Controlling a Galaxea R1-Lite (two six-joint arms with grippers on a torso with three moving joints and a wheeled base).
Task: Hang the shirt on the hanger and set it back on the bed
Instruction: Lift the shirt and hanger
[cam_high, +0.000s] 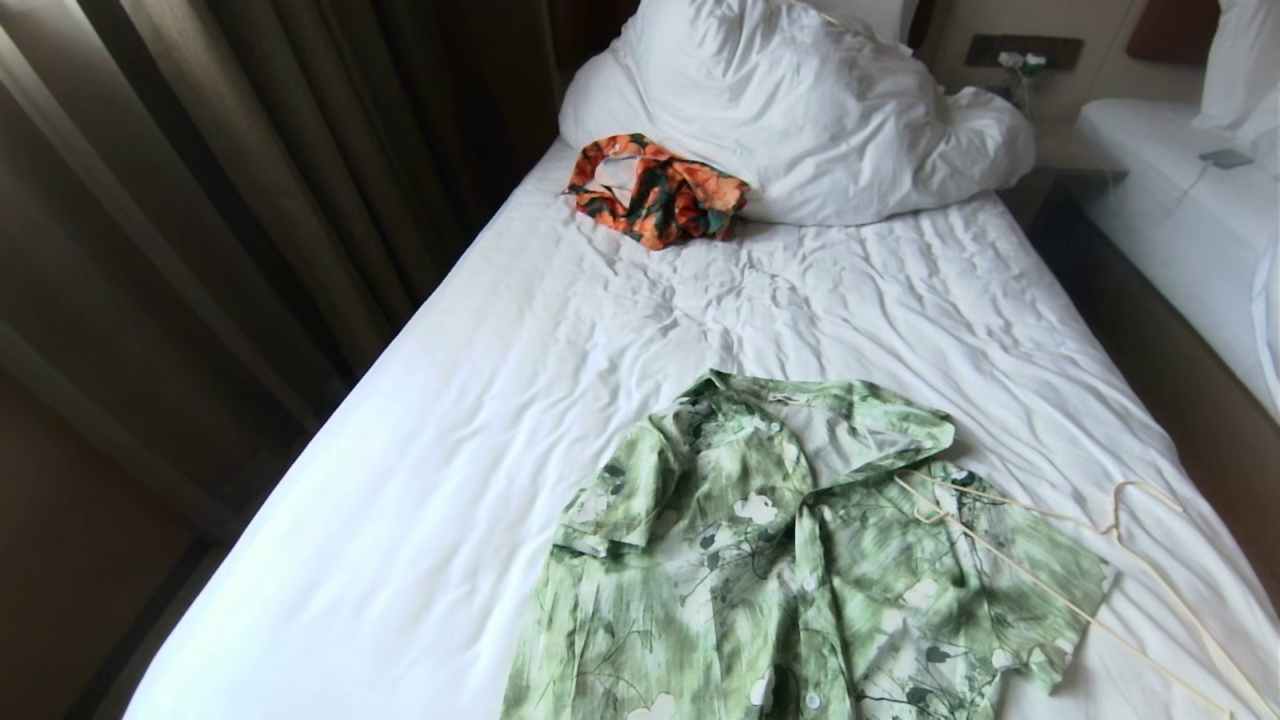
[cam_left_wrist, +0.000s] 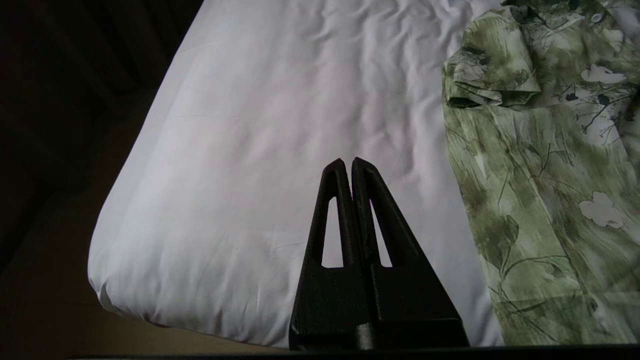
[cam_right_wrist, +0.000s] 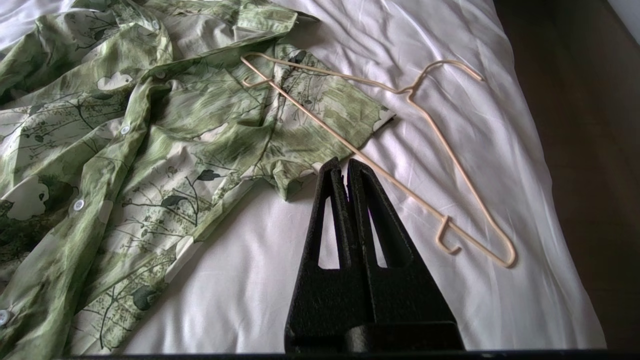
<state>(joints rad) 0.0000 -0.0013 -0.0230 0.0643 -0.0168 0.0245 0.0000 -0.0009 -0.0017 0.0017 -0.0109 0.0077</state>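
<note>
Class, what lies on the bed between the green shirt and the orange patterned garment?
Only bare wrinkled sheet, shown in the head view, between shirt and orange garment.

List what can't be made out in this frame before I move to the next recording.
- Shirt: its hem is cut off by the bottom edge of the head view.
- Hanger: its far end runs off the head view's lower right corner.
- Left gripper and right gripper: absent from the head view, seen only by the wrist cameras.

Hotel bedroom: two white beds (cam_high: 480, 420), bunched duvet (cam_high: 800, 110), heavy curtains (cam_high: 250, 180).
</note>
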